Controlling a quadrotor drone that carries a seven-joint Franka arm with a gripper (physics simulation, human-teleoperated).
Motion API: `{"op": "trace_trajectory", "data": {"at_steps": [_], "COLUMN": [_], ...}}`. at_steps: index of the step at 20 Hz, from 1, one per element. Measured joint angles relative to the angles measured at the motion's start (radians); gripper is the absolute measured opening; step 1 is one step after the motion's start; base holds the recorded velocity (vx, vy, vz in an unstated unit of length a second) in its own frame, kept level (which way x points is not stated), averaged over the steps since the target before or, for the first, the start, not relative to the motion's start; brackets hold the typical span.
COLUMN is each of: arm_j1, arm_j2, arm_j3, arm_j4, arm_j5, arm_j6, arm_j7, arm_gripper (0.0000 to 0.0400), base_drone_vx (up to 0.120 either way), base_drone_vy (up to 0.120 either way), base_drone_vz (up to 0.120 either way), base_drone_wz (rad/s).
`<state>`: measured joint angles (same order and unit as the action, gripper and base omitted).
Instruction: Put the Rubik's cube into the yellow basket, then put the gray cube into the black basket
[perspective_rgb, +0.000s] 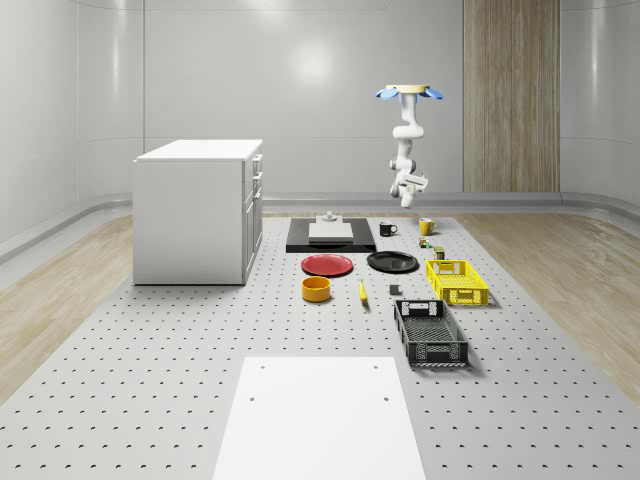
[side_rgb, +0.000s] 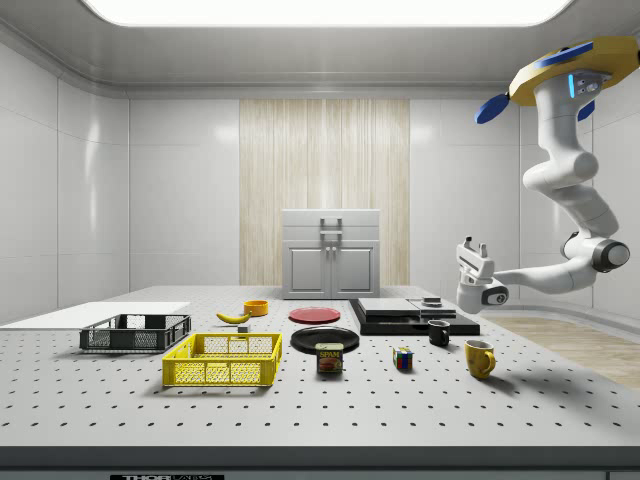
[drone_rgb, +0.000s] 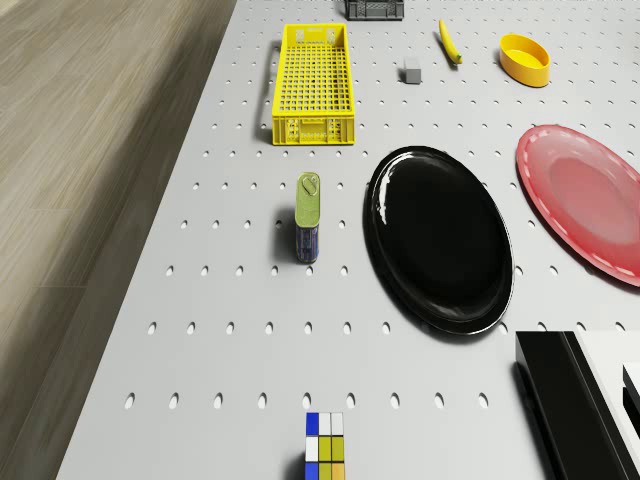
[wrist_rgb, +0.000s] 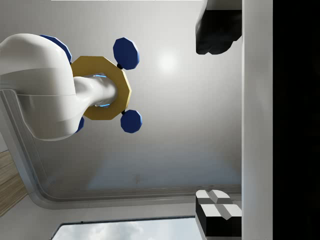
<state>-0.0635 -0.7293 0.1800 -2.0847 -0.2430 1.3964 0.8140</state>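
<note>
The Rubik's cube (perspective_rgb: 425, 241) (side_rgb: 403, 359) (drone_rgb: 325, 455) sits on the perforated table next to the yellow mug. The yellow basket (perspective_rgb: 457, 281) (side_rgb: 225, 360) (drone_rgb: 314, 85) and the black basket (perspective_rgb: 430, 333) (side_rgb: 135, 333) (drone_rgb: 375, 9) stand further forward. The small gray cube (perspective_rgb: 394, 291) (drone_rgb: 411, 73) lies beside the yellow basket. The drone (perspective_rgb: 407, 93) (side_rgb: 570, 75) hovers high over the table's far right part, near the mugs. Its gripper (perspective_rgb: 408, 195) (side_rgb: 476, 250) (wrist_rgb: 218, 125) hangs well above the table, tilted upward toward the ceiling, open and holding nothing.
A Spam can (perspective_rgb: 438, 252) (drone_rgb: 309, 218) stands between the Rubik's cube and the yellow basket. A black plate (drone_rgb: 440, 238), a red plate (drone_rgb: 585, 198), an orange bowl (drone_rgb: 525, 60) and a banana (drone_rgb: 449, 42) lie nearby. A yellow mug (side_rgb: 479, 358), a black mug (side_rgb: 438, 333), a black slab (perspective_rgb: 331, 234) and a white cabinet (perspective_rgb: 197, 210) also stand on the table.
</note>
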Motion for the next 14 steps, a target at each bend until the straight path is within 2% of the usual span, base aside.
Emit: {"op": "trace_trajectory", "data": {"at_steps": [4, 6, 8, 11, 14], "arm_j1": [-0.051, -0.090, -0.140, -0.244, -0.388], "arm_j2": [-0.015, -0.030, -0.052, -0.094, -0.137], "arm_j3": [0.154, 0.262, 0.387, 0.578, 0.739], "arm_j4": [-0.061, -0.126, -0.223, -0.414, -0.595], "arm_j5": [-0.222, -0.386, -0.586, -0.925, -1.244], "arm_j6": [0.011, 0.019, 0.028, 0.028, -0.009], "arm_j7": [0.034, 0.064, 0.108, 0.209, 0.341], "arm_gripper": [0.0400, 0.0400, 0.0400, 0.0400, 0.0400], "base_drone_vx": [0.120, 0.120, 0.120, 0.120, 0.120], "base_drone_vy": [0.000, 0.000, 0.000, 0.000, 0.000], "base_drone_vz": [0.000, -0.080, -0.120, -0.120, -0.120], "base_drone_wz": [0.000, 0.000, 0.000, 0.000, 0.000]}}
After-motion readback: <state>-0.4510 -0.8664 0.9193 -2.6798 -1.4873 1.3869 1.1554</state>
